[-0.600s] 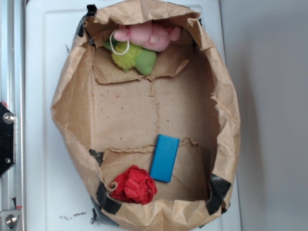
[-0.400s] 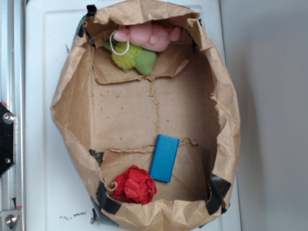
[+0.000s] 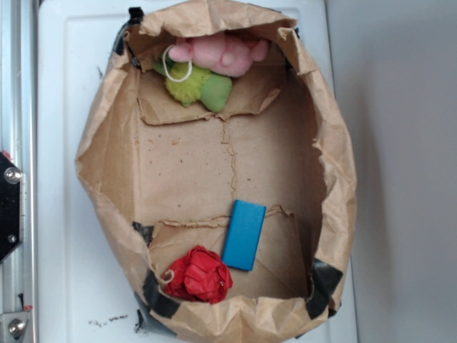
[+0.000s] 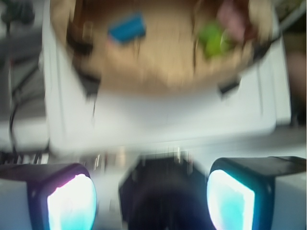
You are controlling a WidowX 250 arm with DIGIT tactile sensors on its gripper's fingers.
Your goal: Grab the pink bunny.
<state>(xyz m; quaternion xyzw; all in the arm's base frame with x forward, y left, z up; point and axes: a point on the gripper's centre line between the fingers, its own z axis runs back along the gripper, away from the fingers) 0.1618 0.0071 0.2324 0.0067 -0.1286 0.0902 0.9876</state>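
The pink bunny (image 3: 223,52) lies at the far end of an open brown paper bag (image 3: 107,150), resting on a lime-green plush (image 3: 198,87), its white string loop (image 3: 176,64) hanging over the green one. In the blurred wrist view the bunny (image 4: 231,19) shows at the top right beside the green plush (image 4: 211,39). My gripper (image 4: 151,199) is open and empty, its two pads (image 4: 72,203) wide apart at the bottom of the wrist view, well short of the bag. The gripper does not show in the exterior view.
A blue block (image 3: 244,234) and a red ruffled ball (image 3: 200,275) lie at the bag's near end; the block also shows in the wrist view (image 4: 127,28). The bag stands on a white surface (image 3: 64,236). A metal rail (image 3: 14,179) runs along the left edge.
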